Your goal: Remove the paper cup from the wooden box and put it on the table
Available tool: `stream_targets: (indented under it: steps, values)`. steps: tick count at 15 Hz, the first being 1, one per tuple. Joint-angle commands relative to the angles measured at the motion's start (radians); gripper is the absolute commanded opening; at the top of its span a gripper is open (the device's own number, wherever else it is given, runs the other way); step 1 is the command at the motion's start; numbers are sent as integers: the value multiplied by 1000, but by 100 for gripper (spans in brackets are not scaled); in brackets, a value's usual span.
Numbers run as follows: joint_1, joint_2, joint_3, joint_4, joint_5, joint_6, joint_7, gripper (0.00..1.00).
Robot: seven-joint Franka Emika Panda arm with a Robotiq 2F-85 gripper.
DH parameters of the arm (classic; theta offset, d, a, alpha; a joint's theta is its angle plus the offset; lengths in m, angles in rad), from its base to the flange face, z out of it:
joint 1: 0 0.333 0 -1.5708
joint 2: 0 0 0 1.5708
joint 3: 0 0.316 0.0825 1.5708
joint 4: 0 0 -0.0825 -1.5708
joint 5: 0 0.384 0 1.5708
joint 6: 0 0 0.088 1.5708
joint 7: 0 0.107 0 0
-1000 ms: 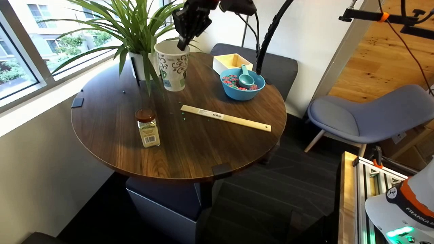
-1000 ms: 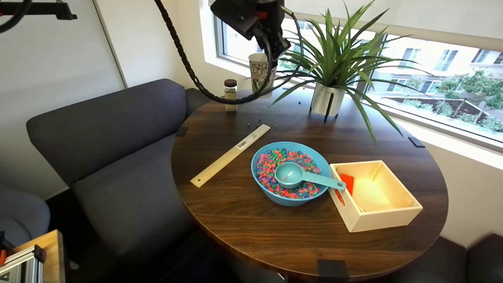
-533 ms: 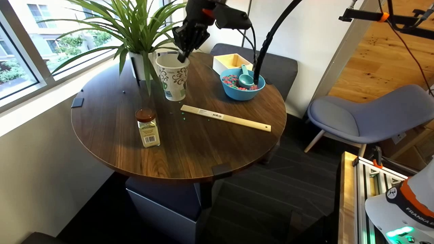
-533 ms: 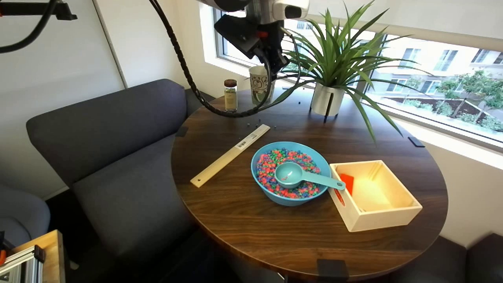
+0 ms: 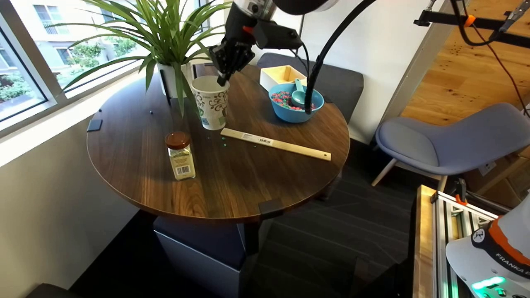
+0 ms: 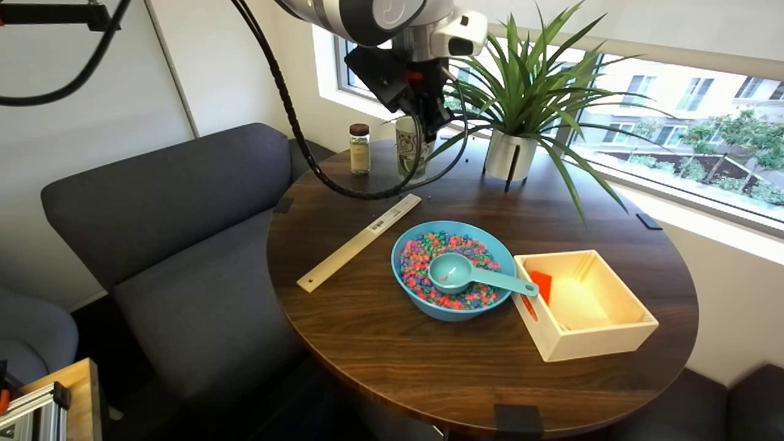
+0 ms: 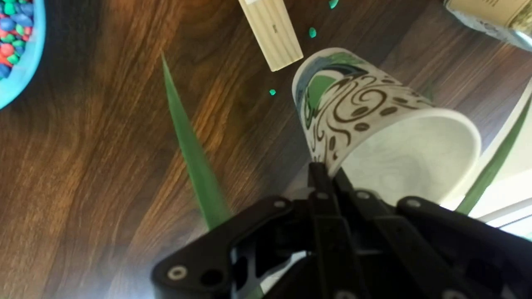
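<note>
Beside a bright window (image 6: 692, 92), a round, dark brown table (image 5: 248, 186) is taken, in an exterior view, as a clock face with twelve at its far edge. The paper cup (image 5: 212, 108) is held roughly upright, mouth upward, just off centre toward twelve; whether its base is touching the wood cannot be told. Its rim is pinched by the gripper (image 7: 330, 169), whose fingers (image 7: 319, 179), one inside the cup and one outside, are parted only by the thin paper wall. Near the cup's base, one end of a light-wood strip (image 5: 294, 148) is seen, the rest being pointed between three and four o'clock. The wooden box (image 5: 271, 79) is placed at one o'clock, well apart from the cup; at two, just beside the box, coloured pellets (image 5: 281, 98) and a turquoise scoop (image 5: 299, 98) are held by a blue bowl (image 5: 292, 116). A brown-lidded jar (image 5: 181, 160) is stood at seven o'clock and a potted plant (image 5: 163, 45) at eleven.
</note>
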State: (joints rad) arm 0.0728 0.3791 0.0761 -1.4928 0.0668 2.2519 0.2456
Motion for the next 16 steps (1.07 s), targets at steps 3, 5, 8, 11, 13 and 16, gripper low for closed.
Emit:
stream_targets:
  steps: [3,5,8,11,13,16]
  values:
    - [38,68,-57,17,-22,102,140,1]
    - [47,85,-73,29,-36,113,169,1]
    - [55,104,-85,58,-43,103,184,1]
    - [59,121,-87,93,-41,97,181,1]
    - [60,131,-86,116,-39,84,174,1]
    - [58,153,-81,146,-30,61,165,1]
